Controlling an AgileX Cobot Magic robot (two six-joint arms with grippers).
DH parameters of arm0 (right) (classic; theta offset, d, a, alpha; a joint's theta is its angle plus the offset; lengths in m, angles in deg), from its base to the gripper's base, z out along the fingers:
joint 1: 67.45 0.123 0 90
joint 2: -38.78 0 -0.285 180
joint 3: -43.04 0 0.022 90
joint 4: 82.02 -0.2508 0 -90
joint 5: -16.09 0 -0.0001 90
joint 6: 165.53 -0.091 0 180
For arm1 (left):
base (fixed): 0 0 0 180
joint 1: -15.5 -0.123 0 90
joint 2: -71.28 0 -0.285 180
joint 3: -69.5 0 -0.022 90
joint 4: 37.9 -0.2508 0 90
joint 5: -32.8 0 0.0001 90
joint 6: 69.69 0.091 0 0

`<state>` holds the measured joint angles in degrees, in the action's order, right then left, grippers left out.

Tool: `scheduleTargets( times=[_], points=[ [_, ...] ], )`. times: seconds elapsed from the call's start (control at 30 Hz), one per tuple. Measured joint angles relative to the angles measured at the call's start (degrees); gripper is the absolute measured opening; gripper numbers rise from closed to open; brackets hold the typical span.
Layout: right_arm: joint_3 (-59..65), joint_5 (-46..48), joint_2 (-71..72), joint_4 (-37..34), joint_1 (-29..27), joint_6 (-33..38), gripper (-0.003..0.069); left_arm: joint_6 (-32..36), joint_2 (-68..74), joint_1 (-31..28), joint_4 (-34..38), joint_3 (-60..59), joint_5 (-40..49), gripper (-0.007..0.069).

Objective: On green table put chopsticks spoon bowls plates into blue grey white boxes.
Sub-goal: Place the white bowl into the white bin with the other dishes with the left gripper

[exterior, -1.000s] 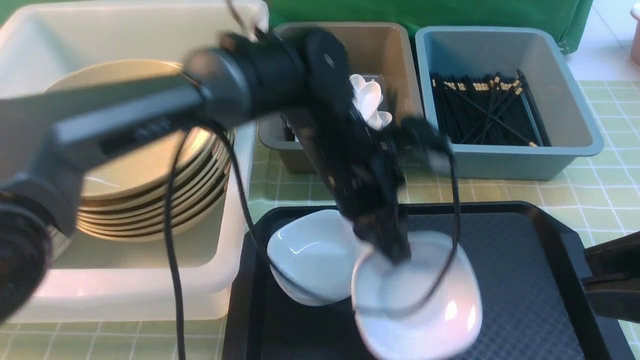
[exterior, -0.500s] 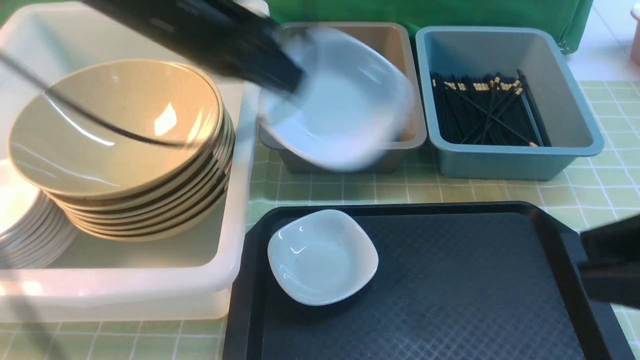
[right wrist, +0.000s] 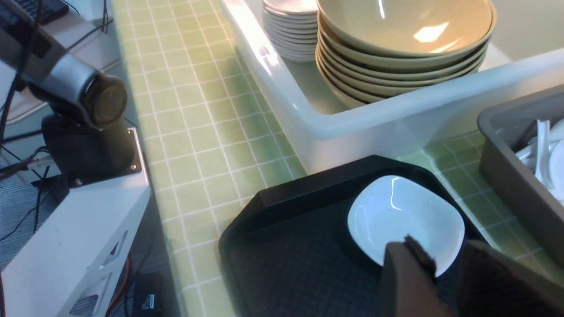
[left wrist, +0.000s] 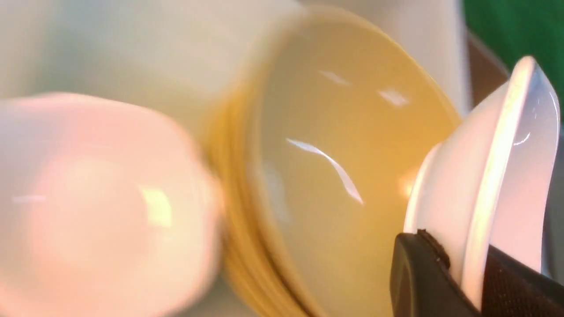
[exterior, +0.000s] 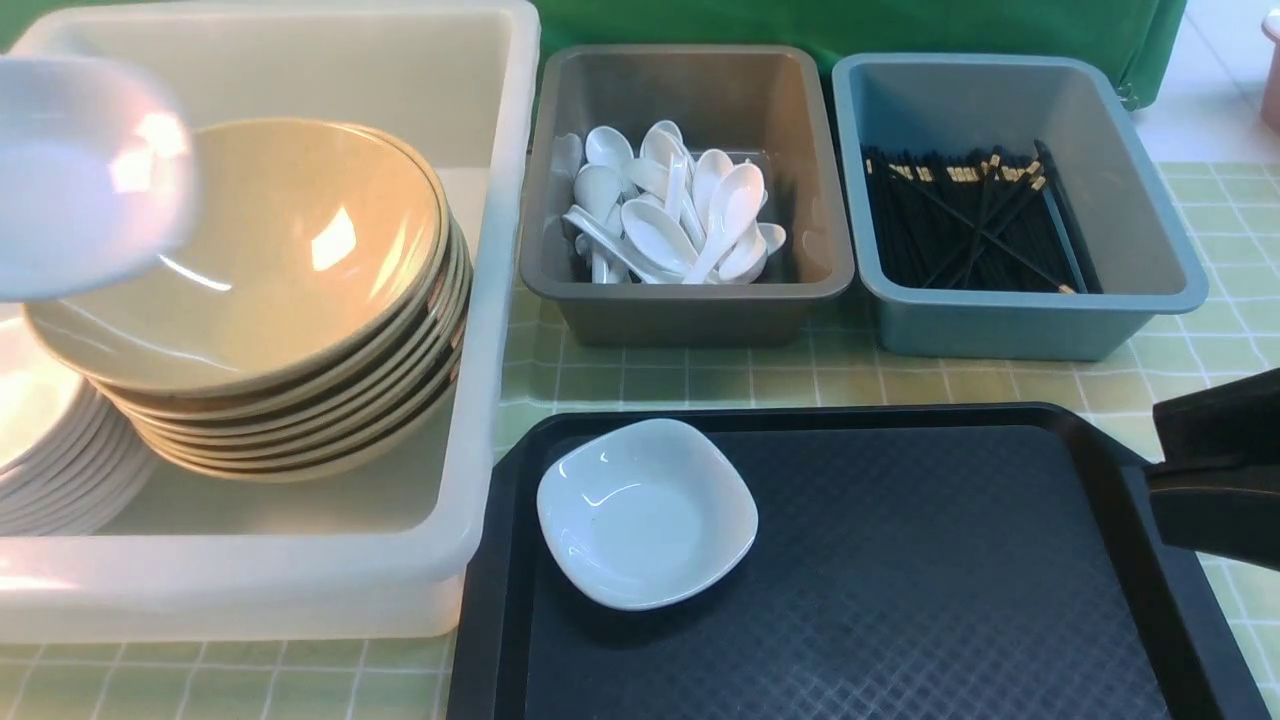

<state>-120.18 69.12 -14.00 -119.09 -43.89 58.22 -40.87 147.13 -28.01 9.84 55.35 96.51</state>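
Left claw clenched on the rim of 1 small glossy white rounded-square dish, held above the big translucent white plastic tub.

From my front camera that held dish shows as a blur over the tub's left side, above 1 stack of wide tan-beige bowls and 1 stack of white dishes sitting side by side inside it. Right claw hovers over the black textured tray, jaws parted and gripping nothing, well to the right of a second white dish lying by the tray's far left corner. Glossy white soup spoons are heaped in the dark grey tub. Thin black chopsticks with gold bands lie in the dusty blue tub. Both tubs stand on the pale green checked table.
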Motion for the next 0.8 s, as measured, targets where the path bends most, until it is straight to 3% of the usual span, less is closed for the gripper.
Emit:
scheduleTargets(
  times=[0.23, 0.5, 0.8],
  points=[
    [0.0, 0.0, 0.0, 0.0, 0.0, 0.0, 0.0195, -7.7, 2.3, -2.4, -10.5, -0.6, -7.9, 0.0015],
    [0.0, -0.6, 0.0, 0.0, 0.0, 0.0, 0.0201, -17.0, 3.4, -2.4, -24.0, -0.8, -10.8, 0.0015],
    [0.0, -0.6, 0.0, -0.1, 0.0, 1.0, 0.0204, -17.8, 9.0, 0.6, -24.8, -0.8, -12.1, 0.0015]
  ],
)
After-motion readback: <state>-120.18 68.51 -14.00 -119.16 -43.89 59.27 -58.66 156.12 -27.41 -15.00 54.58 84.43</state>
